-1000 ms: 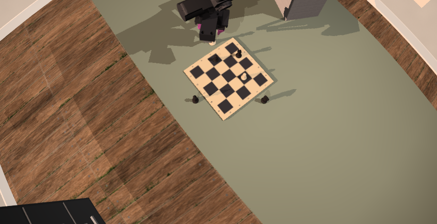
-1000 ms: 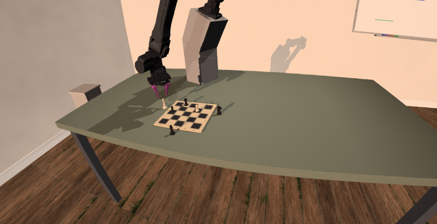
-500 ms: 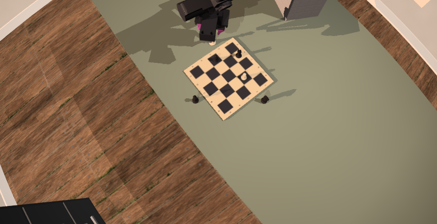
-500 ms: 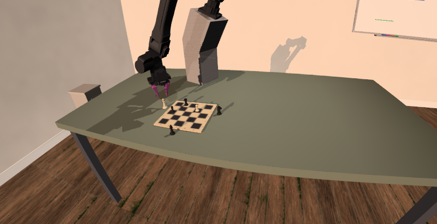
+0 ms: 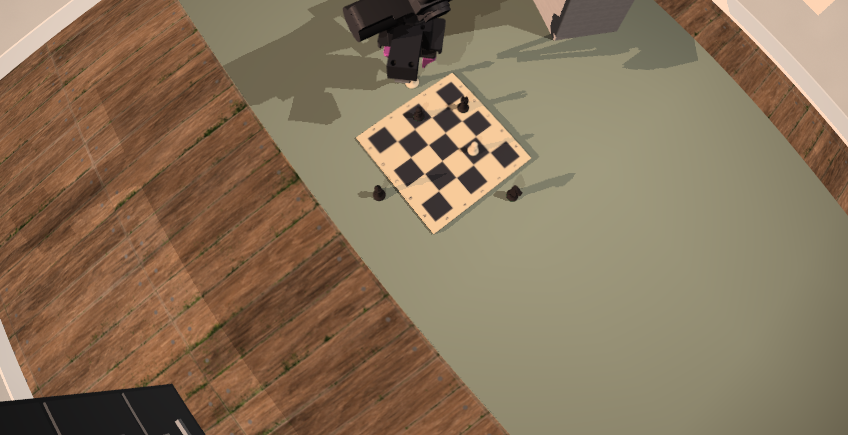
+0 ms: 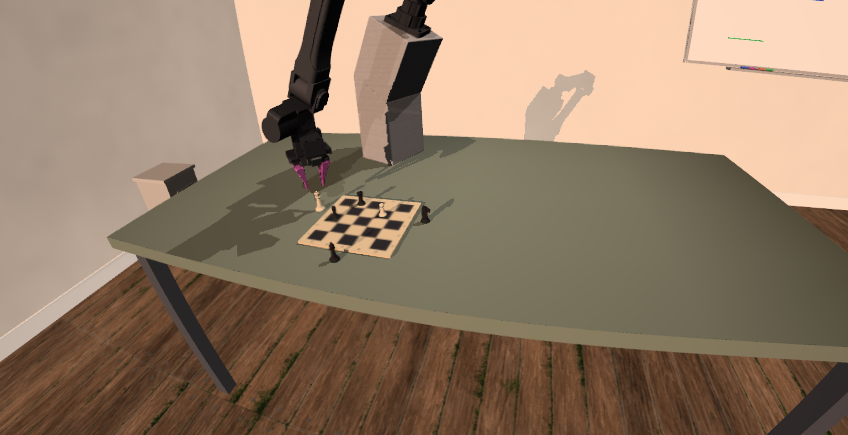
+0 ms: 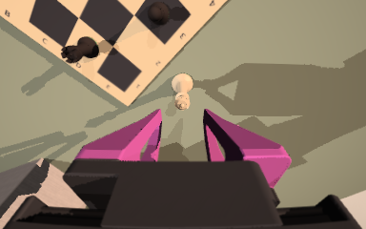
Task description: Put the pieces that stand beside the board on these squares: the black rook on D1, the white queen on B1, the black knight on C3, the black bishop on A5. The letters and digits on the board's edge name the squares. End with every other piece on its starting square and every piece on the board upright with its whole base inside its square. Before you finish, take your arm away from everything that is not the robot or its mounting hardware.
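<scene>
My gripper (image 6: 314, 187) (image 7: 182, 114) is open and empty, its fingers just above and behind the white queen (image 5: 411, 83) (image 6: 318, 202) (image 7: 182, 83), which stands upright on the table beside the E1 corner of the board (image 5: 433, 228) (image 7: 128, 99). The black rook (image 5: 463, 105) (image 6: 360, 198) (image 7: 90, 47) stands upright on D1. The black knight (image 5: 513, 194) (image 6: 425, 214) stands on the table off the A side. The black bishop (image 5: 379, 193) (image 6: 333, 253) stands off the row-5 side. In the top view the gripper body hides the fingertips.
A dark piece (image 5: 418, 113) (image 6: 335, 212) (image 7: 159, 13) stands on E3. A small white piece (image 5: 473, 148) (image 6: 382, 210) stands on B2. The arm's pedestal (image 5: 595, 8) (image 6: 389, 97) rises behind the board.
</scene>
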You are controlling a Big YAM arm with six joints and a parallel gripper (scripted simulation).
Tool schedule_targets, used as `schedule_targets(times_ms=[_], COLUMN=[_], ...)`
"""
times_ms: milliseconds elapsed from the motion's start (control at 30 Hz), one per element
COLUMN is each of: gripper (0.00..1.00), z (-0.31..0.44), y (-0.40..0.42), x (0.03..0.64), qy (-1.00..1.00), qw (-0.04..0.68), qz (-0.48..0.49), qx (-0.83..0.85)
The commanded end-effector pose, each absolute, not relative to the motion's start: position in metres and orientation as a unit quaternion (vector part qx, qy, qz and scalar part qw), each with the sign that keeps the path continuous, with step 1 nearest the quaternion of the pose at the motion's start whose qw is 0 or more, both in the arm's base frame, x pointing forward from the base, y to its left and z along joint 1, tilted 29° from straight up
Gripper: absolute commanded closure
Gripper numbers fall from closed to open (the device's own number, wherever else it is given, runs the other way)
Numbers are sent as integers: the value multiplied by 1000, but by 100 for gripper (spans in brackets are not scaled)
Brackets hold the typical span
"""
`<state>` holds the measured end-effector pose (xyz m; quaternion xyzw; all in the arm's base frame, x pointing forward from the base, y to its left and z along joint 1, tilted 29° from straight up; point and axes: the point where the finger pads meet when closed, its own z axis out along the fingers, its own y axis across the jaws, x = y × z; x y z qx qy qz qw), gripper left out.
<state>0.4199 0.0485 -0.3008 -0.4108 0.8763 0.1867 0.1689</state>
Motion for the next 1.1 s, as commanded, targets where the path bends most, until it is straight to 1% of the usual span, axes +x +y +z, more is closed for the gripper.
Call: schedule_targets(times_ms=[0, 1067], gripper=[60, 60], z=[-302, -302], y=[44, 42], x=[421, 418], qy=[876, 877], qw=[174, 172], qz=[184, 185], qx=[-411, -408])
